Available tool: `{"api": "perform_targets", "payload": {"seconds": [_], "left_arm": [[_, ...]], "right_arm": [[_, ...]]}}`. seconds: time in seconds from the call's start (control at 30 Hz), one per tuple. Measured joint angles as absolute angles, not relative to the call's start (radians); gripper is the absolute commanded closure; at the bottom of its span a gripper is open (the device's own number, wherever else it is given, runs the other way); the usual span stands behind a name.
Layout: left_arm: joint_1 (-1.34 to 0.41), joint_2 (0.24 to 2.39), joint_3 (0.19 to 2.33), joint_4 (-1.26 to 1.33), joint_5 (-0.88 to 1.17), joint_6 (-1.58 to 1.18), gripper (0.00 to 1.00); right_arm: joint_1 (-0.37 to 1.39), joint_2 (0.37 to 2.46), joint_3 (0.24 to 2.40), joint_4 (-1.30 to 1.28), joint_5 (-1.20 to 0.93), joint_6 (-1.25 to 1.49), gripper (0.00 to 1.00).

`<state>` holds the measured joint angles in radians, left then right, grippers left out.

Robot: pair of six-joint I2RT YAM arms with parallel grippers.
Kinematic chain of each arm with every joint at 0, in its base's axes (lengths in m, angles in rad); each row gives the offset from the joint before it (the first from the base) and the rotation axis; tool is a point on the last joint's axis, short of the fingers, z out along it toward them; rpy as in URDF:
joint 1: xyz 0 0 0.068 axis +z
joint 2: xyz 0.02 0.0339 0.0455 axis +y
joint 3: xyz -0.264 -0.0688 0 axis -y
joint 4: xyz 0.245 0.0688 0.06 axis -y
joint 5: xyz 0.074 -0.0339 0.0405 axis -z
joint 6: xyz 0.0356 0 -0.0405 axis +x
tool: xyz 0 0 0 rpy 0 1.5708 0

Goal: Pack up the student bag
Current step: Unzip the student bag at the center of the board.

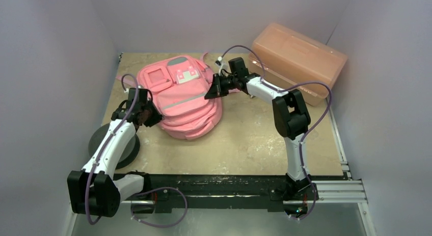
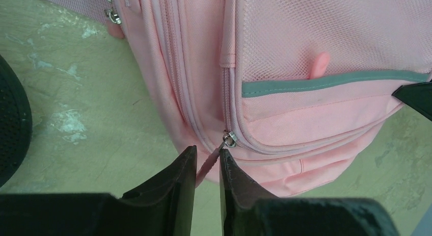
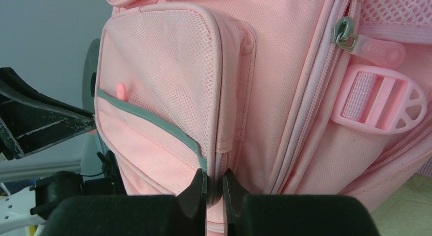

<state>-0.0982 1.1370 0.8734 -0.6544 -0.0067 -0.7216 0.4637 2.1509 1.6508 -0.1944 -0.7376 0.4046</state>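
Note:
The student bag (image 1: 186, 101), a soft pink backpack with grey-and-white patches, lies flat on the table left of centre. My left gripper (image 1: 153, 116) is at its near-left edge. In the left wrist view its jaws (image 2: 208, 152) stand slightly apart around the pink zipper pull (image 2: 210, 162). The pull hangs from a metal slider (image 2: 230, 139) and touches one finger only. My right gripper (image 1: 210, 93) is at the bag's right side. In the right wrist view it (image 3: 215, 174) is shut on a fold of bag (image 3: 168, 83) fabric at the mesh pocket's seam.
A rigid translucent orange-pink plastic box (image 1: 298, 60) stands at the back right, against the wall. A black round disc (image 1: 109, 144) lies at the table's left edge, beside my left arm. A pink strap buckle (image 3: 379, 104) and another zipper pull (image 3: 379, 51) sit on the bag's side.

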Motion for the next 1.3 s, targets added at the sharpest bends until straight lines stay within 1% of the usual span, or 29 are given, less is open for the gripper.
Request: {"api": "perform_targets", "payload": {"seconds": [0.07,0.1,0.17,0.2,0.23,0.33,0.43,0.47,0.5,0.53,0.57,0.6,0.63,0.7,0.73,0.83,0.93,1.07,1.13,1.3], "left_arm": [[-0.089,1.135,0.872,-0.672,-0.009,-0.714,0.62],[-0.084,1.131,0.870,-0.677,-0.011,-0.712,0.55],[-0.076,1.103,0.859,-0.699,-0.031,-0.698,0.42],[-0.067,1.078,0.851,-0.714,-0.035,-0.691,0.38],[-0.062,1.050,0.846,-0.730,-0.039,-0.684,0.35],[-0.060,0.971,0.845,-0.750,-0.041,-0.653,0.33],[-0.061,0.945,0.868,-0.758,-0.033,-0.599,0.25],[-0.068,0.952,0.887,-0.758,-0.027,-0.577,0.25],[-0.087,0.966,0.914,-0.758,-0.023,-0.551,0.25],[-0.123,0.988,0.949,-0.757,-0.028,-0.523,0.29],[-0.171,1.013,0.986,-0.756,-0.036,-0.492,0.32],[-0.237,1.047,1.033,-0.753,-0.048,-0.452,0.32],[-0.303,1.088,1.086,-0.750,-0.056,-0.411,0.32],[-0.402,1.198,1.221,-0.752,-0.066,-0.311,0.31],[-0.445,1.227,1.251,-0.749,-0.068,-0.288,0.31],[-0.528,1.394,1.420,-0.776,-0.100,-0.170,0.30],[-0.584,1.537,1.510,-0.802,-0.163,-0.064,0.28],[-0.661,1.686,1.539,-0.834,-0.256,0.030,0.28],[-0.693,1.745,1.539,-0.848,-0.290,0.053,0.28],[-0.723,1.784,1.520,-0.835,-0.377,0.084,0.35]], "right_arm": [[0.463,2.149,1.650,-0.207,-0.730,0.397,0.75],[0.463,2.145,1.649,-0.215,-0.723,0.392,0.67],[0.459,2.128,1.647,-0.230,-0.684,0.372,0.60],[0.453,2.112,1.644,-0.237,-0.657,0.358,0.57],[0.443,2.095,1.643,-0.248,-0.632,0.346,0.52],[0.408,2.025,1.640,-0.270,-0.558,0.315,0.39],[0.384,1.922,1.591,-0.253,-0.499,0.308,0.27],[0.380,1.879,1.557,-0.236,-0.478,0.315,0.23],[0.379,1.837,1.517,-0.212,-0.459,0.325,0.22],[0.380,1.795,1.471,-0.180,-0.440,0.340,0.21],[0.381,1.762,1.427,-0.142,-0.432,0.358,0.16],[0.380,1.721,1.367,-0.096,-0.418,0.381,0.05],[0.380,1.682,1.304,-0.052,-0.403,0.407,0.02],[0.379,1.607,1.183,0.017,-0.353,0.443,0.01],[0.378,1.571,1.132,0.032,-0.324,0.459,0.01],[0.369,1.484,1.048,0.041,-0.233,0.495,0.01],[0.356,1.405,1.001,0.063,-0.172,0.538,0.01],[0.334,1.299,0.898,0.120,-0.174,0.577,0.01],[0.331,1.281,0.862,0.130,-0.176,0.583,0.01],[0.331,1.304,0.835,0.118,-0.194,0.579,0.01]]}}
